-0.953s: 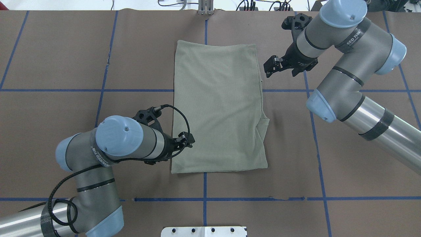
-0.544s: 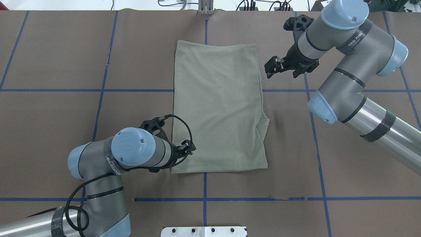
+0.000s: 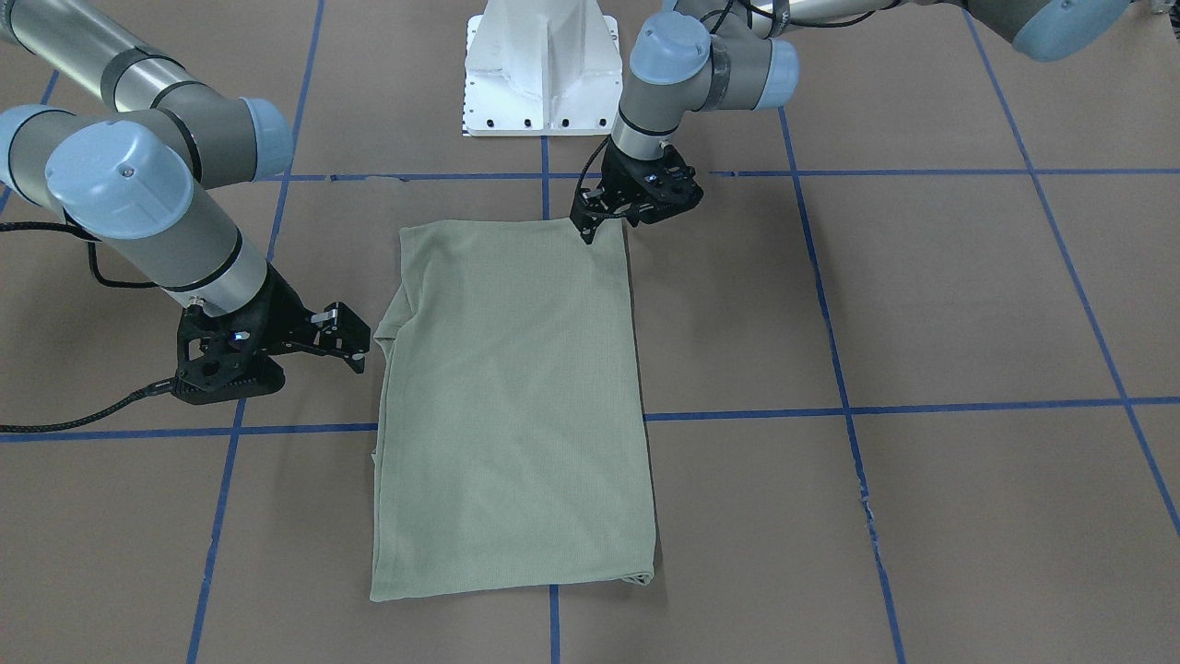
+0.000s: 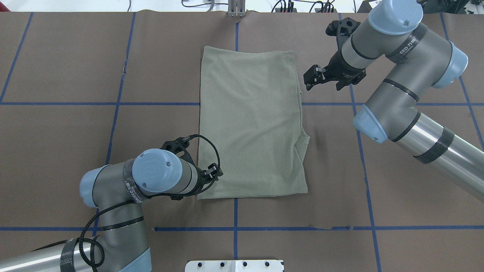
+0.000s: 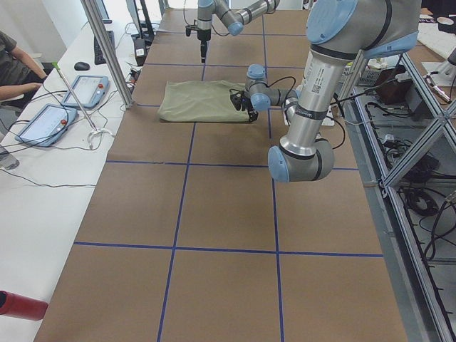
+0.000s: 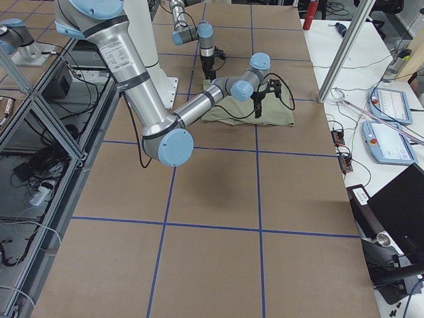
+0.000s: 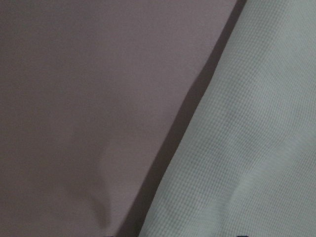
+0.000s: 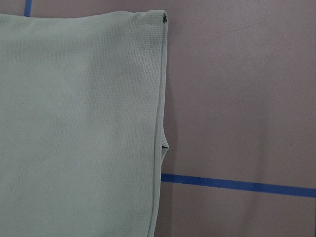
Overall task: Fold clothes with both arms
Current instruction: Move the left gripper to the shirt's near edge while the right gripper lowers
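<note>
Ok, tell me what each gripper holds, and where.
The right gripper stands open beside the pale sage-green knit shirt, holding nothing. The left gripper is at the shirt's corner nearest the robot, on its left; it is open and holds nothing.

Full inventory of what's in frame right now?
shirt: 1, pale sage green, folded into a rectangle, flat at table centre
table: 1, brown cover with blue tape grid
pedestal base: 1, white, at the robot's edge of the table
tablets: 2, blue-framed, on the side desk
cylinder: 1, red, near end of the side desk
person: 1, partly in view, at the side desk
left gripper: 1, black, at the shirt's near-left corner; open
right gripper: 1, black, open, beside the shirt's right edge, apart from it
</note>
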Available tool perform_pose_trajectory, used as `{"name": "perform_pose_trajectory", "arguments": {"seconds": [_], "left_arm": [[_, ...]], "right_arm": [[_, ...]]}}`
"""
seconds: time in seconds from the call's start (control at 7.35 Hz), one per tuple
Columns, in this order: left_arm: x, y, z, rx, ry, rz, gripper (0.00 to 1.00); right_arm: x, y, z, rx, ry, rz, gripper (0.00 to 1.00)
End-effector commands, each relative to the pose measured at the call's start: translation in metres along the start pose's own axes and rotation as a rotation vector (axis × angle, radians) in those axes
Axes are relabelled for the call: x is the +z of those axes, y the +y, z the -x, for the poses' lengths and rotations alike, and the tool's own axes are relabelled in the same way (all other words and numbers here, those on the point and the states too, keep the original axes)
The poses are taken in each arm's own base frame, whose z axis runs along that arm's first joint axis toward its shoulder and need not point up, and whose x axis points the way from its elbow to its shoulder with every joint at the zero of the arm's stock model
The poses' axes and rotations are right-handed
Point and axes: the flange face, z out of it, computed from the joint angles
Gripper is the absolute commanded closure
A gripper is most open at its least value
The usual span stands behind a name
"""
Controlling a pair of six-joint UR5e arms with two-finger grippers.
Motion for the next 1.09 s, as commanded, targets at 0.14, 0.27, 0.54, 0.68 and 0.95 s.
{"name": "perform_pose_trajectory", "arguments": {"seconds": [0.14,0.27,0.54,0.68,0.95], "left_arm": [[-0.0044,0.0038,-0.0008,0.002,0.001,0.005,0.5],[-0.0039,0.0034,0.0,0.002,-0.001,0.004,0.61],[-0.0023,0.0026,0.0019,0.002,-0.005,0.003,0.63],[-0.0026,0.0024,0.0025,0.002,-0.005,0.003,0.62],[-0.0021,0.0031,0.0028,0.003,-0.006,0.002,0.62]], "right_arm": [[0.0003,0.0,-0.0001,0.0,0.0,0.0,0.0],[0.0004,-0.0001,-0.0003,0.001,0.002,0.0,0.0],[0.0004,-0.0001,-0.0004,0.001,0.002,0.0,0.0],[0.001,-0.0003,-0.0008,0.001,0.003,0.001,0.0],[0.0023,-0.0001,-0.0023,0.004,0.006,0.003,0.0]]}}
